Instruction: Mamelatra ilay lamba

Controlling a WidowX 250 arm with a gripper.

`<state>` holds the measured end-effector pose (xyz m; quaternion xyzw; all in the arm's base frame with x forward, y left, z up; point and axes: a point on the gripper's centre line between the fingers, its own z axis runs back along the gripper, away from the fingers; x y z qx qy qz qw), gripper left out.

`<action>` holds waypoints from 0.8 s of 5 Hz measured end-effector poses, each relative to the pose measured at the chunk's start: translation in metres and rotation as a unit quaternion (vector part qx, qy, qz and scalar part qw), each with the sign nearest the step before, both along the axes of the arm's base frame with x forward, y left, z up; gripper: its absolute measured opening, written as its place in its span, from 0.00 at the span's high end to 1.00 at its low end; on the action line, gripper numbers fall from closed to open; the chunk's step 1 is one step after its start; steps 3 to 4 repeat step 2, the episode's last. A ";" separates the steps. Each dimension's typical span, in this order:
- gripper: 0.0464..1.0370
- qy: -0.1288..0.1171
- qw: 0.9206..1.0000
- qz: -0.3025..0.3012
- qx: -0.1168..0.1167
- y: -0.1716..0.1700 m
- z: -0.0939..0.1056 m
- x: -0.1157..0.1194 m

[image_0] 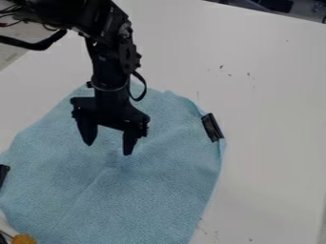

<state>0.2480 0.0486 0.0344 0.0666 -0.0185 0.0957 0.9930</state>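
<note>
My jaws (108,147) are parted and hold nothing, hanging over a light-blue cloth (137,190) spread on a white counter (274,105). A faint crease crosses the cloth. One black clip (212,127) grips its right edge; something yellow-orange (24,238) sits at the bottom left.

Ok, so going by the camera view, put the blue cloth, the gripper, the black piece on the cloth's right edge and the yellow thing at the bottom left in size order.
1. Blue cloth
2. Gripper
3. Black piece and yellow thing: unsure, as the picture's edge cuts the yellow one off.
</note>
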 end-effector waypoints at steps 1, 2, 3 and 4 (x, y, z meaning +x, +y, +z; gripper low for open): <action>0.04 -0.033 0.999 -0.018 -0.006 -0.002 0.015 0.017; 0.04 -0.053 0.997 -0.044 0.015 -0.002 0.032 0.023; 0.04 -0.053 0.997 -0.044 0.015 -0.002 0.032 0.023; 0.04 -0.053 0.997 -0.044 0.015 -0.002 0.032 0.023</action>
